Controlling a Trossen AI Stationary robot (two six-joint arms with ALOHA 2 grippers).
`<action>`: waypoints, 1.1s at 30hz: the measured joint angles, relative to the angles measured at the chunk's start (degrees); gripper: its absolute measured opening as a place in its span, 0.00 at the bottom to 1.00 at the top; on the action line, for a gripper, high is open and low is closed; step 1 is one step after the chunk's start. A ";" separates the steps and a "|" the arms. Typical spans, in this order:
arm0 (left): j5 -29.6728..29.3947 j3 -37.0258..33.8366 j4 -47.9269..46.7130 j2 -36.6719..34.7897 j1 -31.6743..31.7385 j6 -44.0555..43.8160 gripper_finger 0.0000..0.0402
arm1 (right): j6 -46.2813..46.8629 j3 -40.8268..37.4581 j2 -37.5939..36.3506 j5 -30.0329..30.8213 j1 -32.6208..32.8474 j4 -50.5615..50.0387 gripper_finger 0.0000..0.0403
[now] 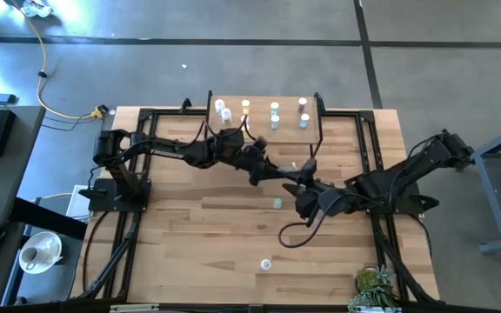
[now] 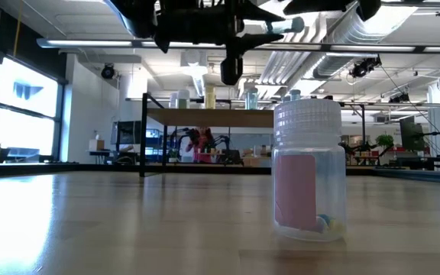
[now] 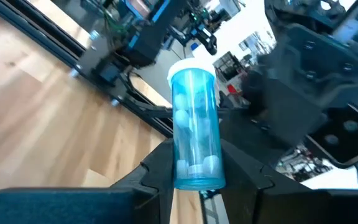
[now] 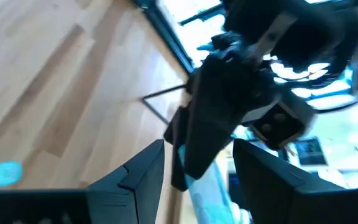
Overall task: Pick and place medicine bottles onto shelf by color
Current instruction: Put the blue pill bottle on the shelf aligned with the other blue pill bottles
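Observation:
A clear blue medicine bottle (image 3: pixel 194 118) with a white cap is held above the middle of the table by my left gripper (image 3: pixel 197 163), which is shut on it. My right gripper (image 4: pixel 197 163) is open. Its fingers stand on either side of the same bottle (image 4: pixel 205 186) and of the left gripper's tip, coming from the table's right (image 1: pixel 307 178). The shelf (image 1: pixel 233 130) at the far edge carries several bottles standing upright. A teal bottle (image 1: pixel 277 203) lies on the tabletop, and a pink-labelled one (image 2: pixel 309 172) stands near the front edge. My left gripper pinches the blue bottle's lower body, close to its base (image 3: pixel 197 173), between its two fingers. The fingers reach in about level from the table's left. The bottle is lifted clear of the table, and its capped end (image 3: pixel 191 65) points away toward my right arm.
A black frame (image 1: pixel 372 156) runs around the tabletop. A small potted plant (image 1: pixel 372 285) stands at the near right corner. Bare wood lies open to the near left. Beyond the table are a side desk and cables.

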 joint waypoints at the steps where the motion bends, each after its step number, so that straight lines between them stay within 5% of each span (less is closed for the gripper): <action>1: -0.01 0.00 0.00 0.00 0.37 0.34 0.23 | -0.16 0.00 -0.01 1.40 0.46 0.70 0.46; 13: 0.24 -0.02 0.85 0.00 2.26 10.85 0.23 | 5.81 7.14 -0.05 13.90 2.48 4.09 0.46; 21: 0.42 -0.02 7.12 0.00 0.77 17.31 0.23 | 23.23 19.60 -0.07 16.31 2.06 -3.28 0.46; 26: 0.39 -0.02 8.99 0.00 -0.21 21.44 0.23 | 41.53 29.81 -0.07 11.63 2.01 -19.86 0.46; 33: 0.44 -0.04 9.71 0.00 -1.39 26.37 0.23 | 62.46 39.48 -0.09 -6.54 -0.29 -41.62 0.46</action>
